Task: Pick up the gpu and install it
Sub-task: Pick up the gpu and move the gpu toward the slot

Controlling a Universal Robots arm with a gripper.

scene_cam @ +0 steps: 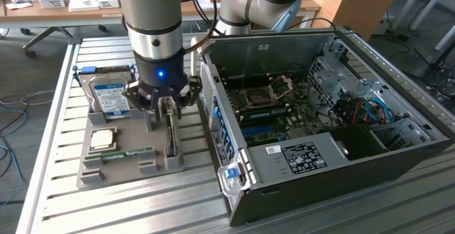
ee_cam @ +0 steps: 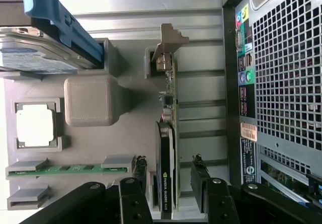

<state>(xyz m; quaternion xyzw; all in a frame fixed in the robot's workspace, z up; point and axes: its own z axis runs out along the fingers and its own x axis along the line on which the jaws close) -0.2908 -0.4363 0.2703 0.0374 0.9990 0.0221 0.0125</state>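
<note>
Hovering low over the grey holder (scene_cam: 135, 162) (ee_cam: 131, 113) on the slatted table, the gripper (scene_cam: 169, 109) (ee_cam: 168, 178) straddles the gpu (scene_cam: 171, 132) (ee_cam: 170, 108); its fingers (ee_cam: 138, 176) stand apart, one either side of the card's dark face, clamping nothing; the gpu stands on edge in the holder's slot, on the side near the computer case (scene_cam: 320, 117) (ee_cam: 287, 73) at the exterior view's right; the hard drive (scene_cam: 110, 95) (ee_cam: 35, 58) stands upright at the exterior view's left.
</note>
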